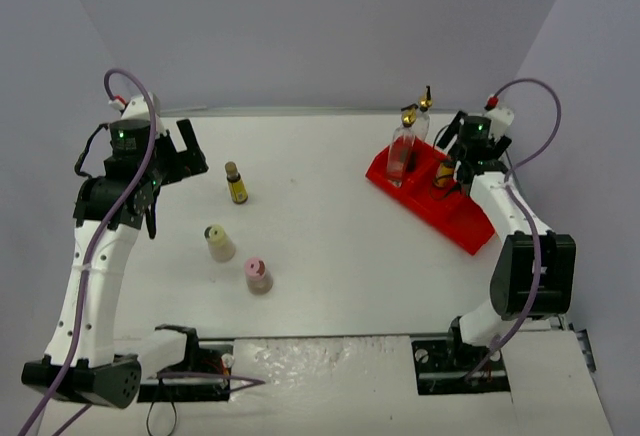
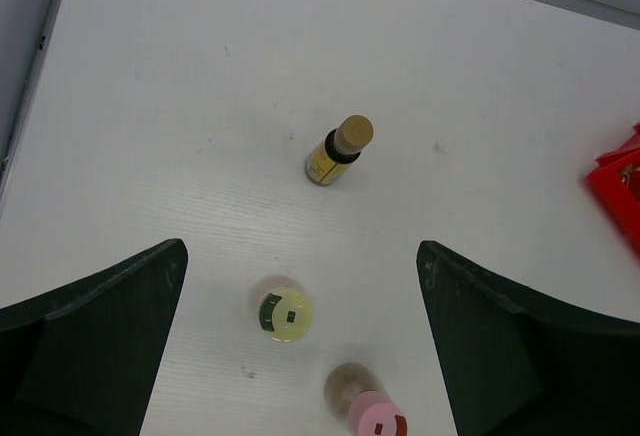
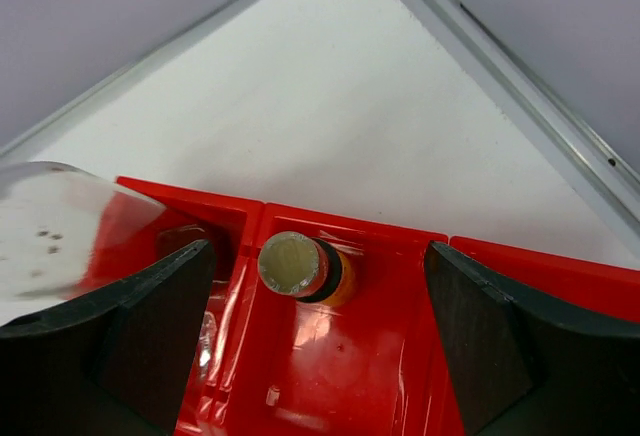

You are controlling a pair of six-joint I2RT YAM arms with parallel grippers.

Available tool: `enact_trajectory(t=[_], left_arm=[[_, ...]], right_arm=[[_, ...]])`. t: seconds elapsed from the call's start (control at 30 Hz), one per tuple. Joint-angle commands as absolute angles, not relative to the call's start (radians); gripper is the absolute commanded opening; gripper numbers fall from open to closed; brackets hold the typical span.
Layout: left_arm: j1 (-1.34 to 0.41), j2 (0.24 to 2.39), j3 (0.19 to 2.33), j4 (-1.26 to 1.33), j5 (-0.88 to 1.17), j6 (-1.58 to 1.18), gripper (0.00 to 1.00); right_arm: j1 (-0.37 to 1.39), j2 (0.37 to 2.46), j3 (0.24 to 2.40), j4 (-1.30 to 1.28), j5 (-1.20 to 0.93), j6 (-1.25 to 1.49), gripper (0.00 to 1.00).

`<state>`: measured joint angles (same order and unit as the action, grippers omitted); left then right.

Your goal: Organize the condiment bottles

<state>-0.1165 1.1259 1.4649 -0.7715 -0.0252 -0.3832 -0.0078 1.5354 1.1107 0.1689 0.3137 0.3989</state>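
Right wrist view: the right tool (image 3: 318, 291) is spread open and grasps nothing. Its 2 fingers straddle an amber bottle (image 3: 300, 266), with a gap on each side. That bottle stands upright in a compartment of the red tray (image 3: 350, 224). In the top external view, 2 tall glass bottles (image 1: 404, 151) with gold spouts stand at the tray's far end, just beside the right tool. The left tool (image 2: 302, 256) is also open and empty, above the surface (image 2: 150, 76). Under it a cream bottle (image 2: 285, 314) sits between the fingers, a pink bottle (image 2: 372, 414) sits nearer the right finger, and a second amber bottle (image 2: 338, 149) stands farther out. All 3 are upright and apart.
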Motion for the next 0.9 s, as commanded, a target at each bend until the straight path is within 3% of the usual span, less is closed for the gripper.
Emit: enact_trajectory(t=[0.0,0.13,0.27,0.37,0.57,0.87], left_arm=[[-0.109,1.115,1.487,-0.714,-0.021,-0.393,0.97],[-0.110,1.114,1.482,-0.710,-0.021,-0.391,0.97],[-0.110,1.115,1.479,-0.709,-0.020,-0.392,0.97],[-0.110,1.115,1.482,-0.707,-0.017,-0.402,0.97],[-0.106,1.103,1.520,-0.741,-0.052,-0.405,0.97],[-0.103,1.078,1.590,-0.787,-0.123,-0.421,0.97]], right_arm=[[0.042,1.327,1.095,0.101,0.324,0.416,0.83],[0.141,1.206,1.089,0.046,0.304,0.405,0.87],[0.276,1.217,1.153,0.052,0.115,0.390,0.88],[0.487,1.354,1.282,0.059,0.111,0.330,0.89],[0.660,1.715,1.579,0.070,0.079,0.235,0.89],[0.729,2.107,1.936,0.091,-0.042,0.168,0.89]])
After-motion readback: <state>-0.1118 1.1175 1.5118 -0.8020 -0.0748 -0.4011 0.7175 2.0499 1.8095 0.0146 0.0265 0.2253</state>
